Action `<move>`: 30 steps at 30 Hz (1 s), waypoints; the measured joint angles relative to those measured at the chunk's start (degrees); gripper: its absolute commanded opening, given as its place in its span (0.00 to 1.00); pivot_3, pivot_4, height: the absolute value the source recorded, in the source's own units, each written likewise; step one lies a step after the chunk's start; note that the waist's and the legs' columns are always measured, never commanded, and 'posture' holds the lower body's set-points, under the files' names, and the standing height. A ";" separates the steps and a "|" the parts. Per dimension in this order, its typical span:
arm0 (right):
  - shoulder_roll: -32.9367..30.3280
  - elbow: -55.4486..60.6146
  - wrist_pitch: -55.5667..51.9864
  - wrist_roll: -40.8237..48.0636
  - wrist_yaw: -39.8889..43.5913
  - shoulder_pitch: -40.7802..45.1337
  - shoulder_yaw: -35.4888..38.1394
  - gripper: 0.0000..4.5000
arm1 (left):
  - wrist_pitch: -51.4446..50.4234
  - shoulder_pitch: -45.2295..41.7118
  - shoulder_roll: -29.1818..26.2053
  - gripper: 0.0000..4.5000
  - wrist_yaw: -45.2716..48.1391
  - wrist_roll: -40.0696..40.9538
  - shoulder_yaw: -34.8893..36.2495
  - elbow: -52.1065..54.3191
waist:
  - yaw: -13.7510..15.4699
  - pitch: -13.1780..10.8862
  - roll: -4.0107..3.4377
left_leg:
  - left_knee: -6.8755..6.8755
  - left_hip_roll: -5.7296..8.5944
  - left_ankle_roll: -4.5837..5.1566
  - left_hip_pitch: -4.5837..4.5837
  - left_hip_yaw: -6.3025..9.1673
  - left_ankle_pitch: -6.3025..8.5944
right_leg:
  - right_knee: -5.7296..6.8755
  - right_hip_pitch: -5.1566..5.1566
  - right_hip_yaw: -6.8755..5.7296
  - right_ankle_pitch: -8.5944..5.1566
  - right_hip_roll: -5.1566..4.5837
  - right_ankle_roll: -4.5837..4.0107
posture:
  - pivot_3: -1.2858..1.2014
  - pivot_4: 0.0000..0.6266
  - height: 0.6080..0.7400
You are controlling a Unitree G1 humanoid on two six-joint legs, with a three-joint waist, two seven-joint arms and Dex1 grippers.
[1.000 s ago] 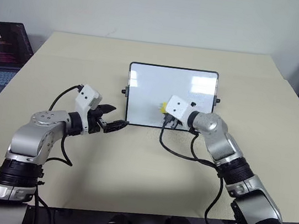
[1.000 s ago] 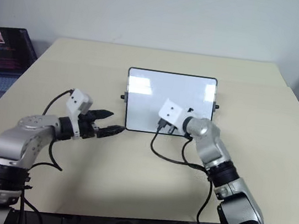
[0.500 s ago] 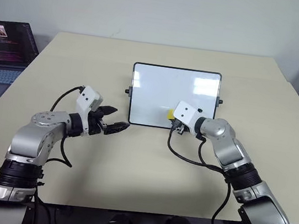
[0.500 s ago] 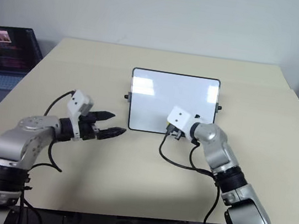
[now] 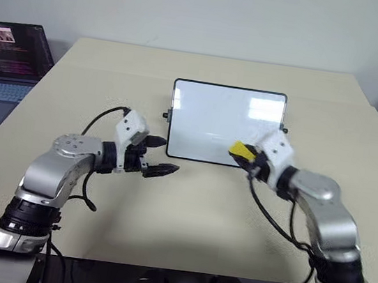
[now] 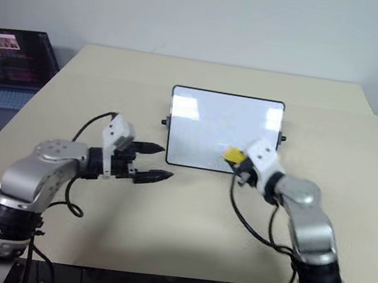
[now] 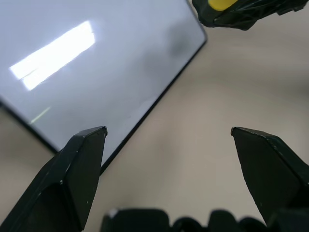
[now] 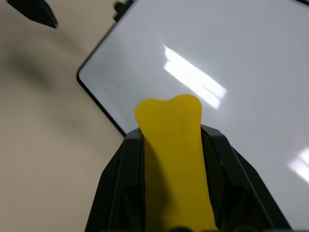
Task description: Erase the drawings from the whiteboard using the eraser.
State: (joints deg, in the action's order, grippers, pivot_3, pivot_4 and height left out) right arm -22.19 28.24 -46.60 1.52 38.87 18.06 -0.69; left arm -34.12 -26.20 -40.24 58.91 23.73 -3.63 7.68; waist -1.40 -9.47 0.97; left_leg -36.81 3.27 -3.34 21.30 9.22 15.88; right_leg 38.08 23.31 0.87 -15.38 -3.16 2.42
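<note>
- The right gripper, at centre right, has its fingers clenched on the yellow eraser over the whiteboard.
- The left gripper has its fingers released.

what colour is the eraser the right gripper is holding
Yellow; the eraser shows best in the right wrist view.

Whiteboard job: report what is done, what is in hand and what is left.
Done, as far as can be seen: the glossy white black-framed whiteboard shows no marker drawings, only light reflections. In hand: the right gripper is shut on the small yellow eraser, at the board's near edge. The left gripper is open beside the board. Left: probably only setting the eraser down on the beige table.
</note>
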 measured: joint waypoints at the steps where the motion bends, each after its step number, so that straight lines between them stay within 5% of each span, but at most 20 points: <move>1: -0.17 2.04 -1.41 0.12 -1.03 -2.35 1.97 0.26 | 0.34 -1.14 0.21 1.00 0.66 -0.08 -1.08 -0.03 | -0.01 0.00 0.00 | 0.00 0.02 0.00 0.01 0.00 0.00 | 0.00 0.00 0.00 0.00 0.00 0.00 | 0.52 0.24 1.00; 5: 1.76 6.76 -5.89 0.24 -7.23 -13.76 10.99 0.26 | 2.85 -6.36 2.80 1.00 3.75 -0.47 -4.82 -0.37 | 0.07 0.00 0.00 | -0.01 0.03 0.10 0.03 -0.05 0.05 | 0.01 -0.01 -0.04 -0.02 0.03 0.03 | 0.52 0.24 1.00; 12: 8.23 8.00 -12.11 5.09 -13.91 -15.89 19.09 0.26 | 6.89 -11.13 8.34 1.00 10.42 -1.46 -12.46 -2.68 | -0.74 -0.01 -0.04 | 0.04 0.01 0.14 -0.30 -0.36 0.07 | 0.11 -0.11 0.07 -0.02 0.11 0.03 | 0.52 0.24 1.00; 30: 6.44 -5.31 -10.68 9.78 -19.84 -10.06 20.70 0.26 | 9.71 -10.71 9.62 1.00 14.18 -3.63 -14.69 -5.30 | -0.54 -0.02 -0.05 | 0.02 0.02 0.24 -0.30 -0.41 0.11 | 0.13 -0.12 0.08 -0.03 0.11 0.07 | 0.52 0.24 1.00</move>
State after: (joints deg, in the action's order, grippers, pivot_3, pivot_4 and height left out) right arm -15.75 22.93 -57.28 11.30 19.03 7.99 20.02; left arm -24.41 -36.91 -30.62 73.09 20.10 -18.32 2.38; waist -1.94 -9.49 0.92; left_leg -36.80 3.29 -3.10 21.01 8.82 15.99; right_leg 38.21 23.19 0.95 -15.41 -3.05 2.48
